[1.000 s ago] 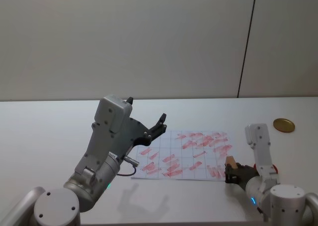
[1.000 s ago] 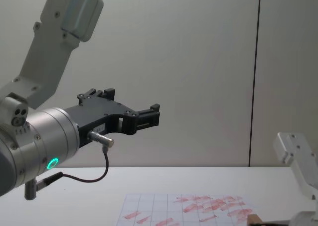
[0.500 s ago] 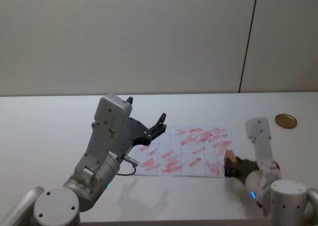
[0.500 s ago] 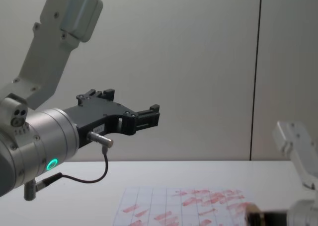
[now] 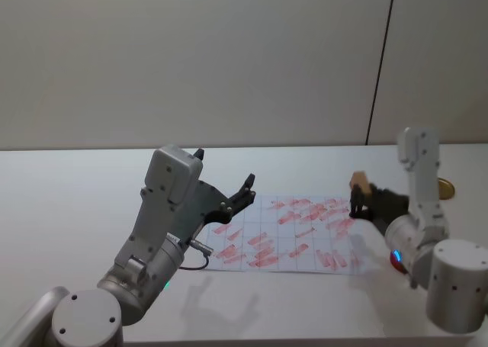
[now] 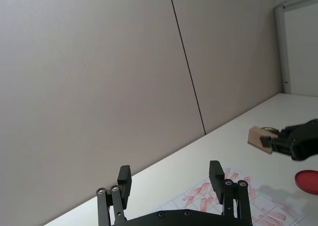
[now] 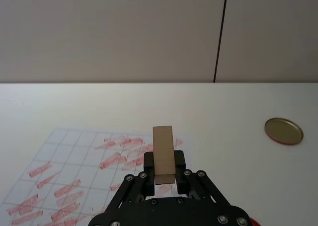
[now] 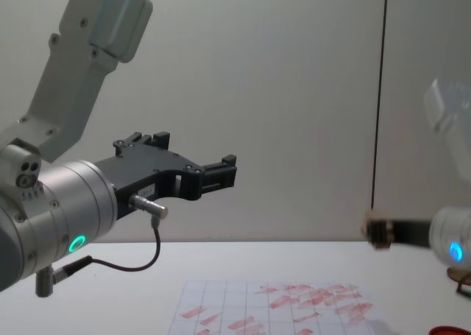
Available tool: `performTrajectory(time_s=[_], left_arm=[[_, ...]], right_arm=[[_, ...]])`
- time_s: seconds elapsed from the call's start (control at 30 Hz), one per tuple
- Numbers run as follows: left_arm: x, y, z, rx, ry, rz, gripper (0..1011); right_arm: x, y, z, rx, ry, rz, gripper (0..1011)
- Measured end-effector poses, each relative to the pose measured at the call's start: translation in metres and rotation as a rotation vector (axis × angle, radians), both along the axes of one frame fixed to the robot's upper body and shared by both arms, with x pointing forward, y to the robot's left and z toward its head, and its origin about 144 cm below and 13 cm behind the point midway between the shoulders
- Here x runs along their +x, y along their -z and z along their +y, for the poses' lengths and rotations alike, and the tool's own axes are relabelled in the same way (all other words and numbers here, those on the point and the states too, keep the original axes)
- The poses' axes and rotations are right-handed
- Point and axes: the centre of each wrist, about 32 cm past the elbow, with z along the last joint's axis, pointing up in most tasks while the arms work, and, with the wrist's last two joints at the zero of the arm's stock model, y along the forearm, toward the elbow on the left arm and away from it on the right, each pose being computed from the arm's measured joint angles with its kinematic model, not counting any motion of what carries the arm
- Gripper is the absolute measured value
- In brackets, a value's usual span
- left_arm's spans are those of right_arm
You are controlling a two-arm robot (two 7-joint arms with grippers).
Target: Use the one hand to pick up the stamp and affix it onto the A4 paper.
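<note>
The small, pale tan, wood-like stamp (image 7: 163, 141) is gripped between the fingers of the black two-finger right tool (image 7: 164, 162), on the silver-white arm with the blue glowing ring. It is carried in the air near the right edge of the white, grid-printed A4 paper (image 5: 263, 236) smeared with red oblong marks, and does not touch it. The relation on which the coming move is judged to turn is sideways. The paper lies flat on the white bench (image 5: 76, 210), below the stamp and to its left, and a move to the right, away from the paper, seems to come next. The stamp's long axis runs straight out of the tool, roughly level with the bench (its inked face cannot be made out), so a downward tilt of the wrist is probably needed before it is set down. The right arm is the farther, its forearm raised and the tool pointed leftward. The black left tool (image 5: 225, 171) is parked with its fingers spread above the paper's left side, well apart from the stamp.
</note>
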Motion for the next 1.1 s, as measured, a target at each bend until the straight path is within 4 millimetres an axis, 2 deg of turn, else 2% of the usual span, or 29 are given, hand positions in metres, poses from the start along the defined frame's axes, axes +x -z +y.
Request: performTrajectory(time_s=[0.23, 0.43, 0.67, 1.1], left_arm=[[0.000, 0.000, 0.000, 0.000, 0.000, 0.000, 993], [0.000, 0.000, 0.000, 0.000, 0.000, 0.000, 993], [0.000, 0.000, 0.000, 0.000, 0.000, 0.000, 993], [0.000, 0.000, 0.000, 0.000, 0.000, 0.000, 993]], right_arm=[[-0.006, -0.021, -0.008, 0.012, 0.046, -0.042, 218], [-0.011, -0.025, -0.018, 0.008, 0.086, -0.036, 217], [-0.017, -0.022, -0.032, -0.005, 0.136, -0.005, 217], [-0.026, -0.004, -0.053, -0.028, 0.194, 0.077, 217]])
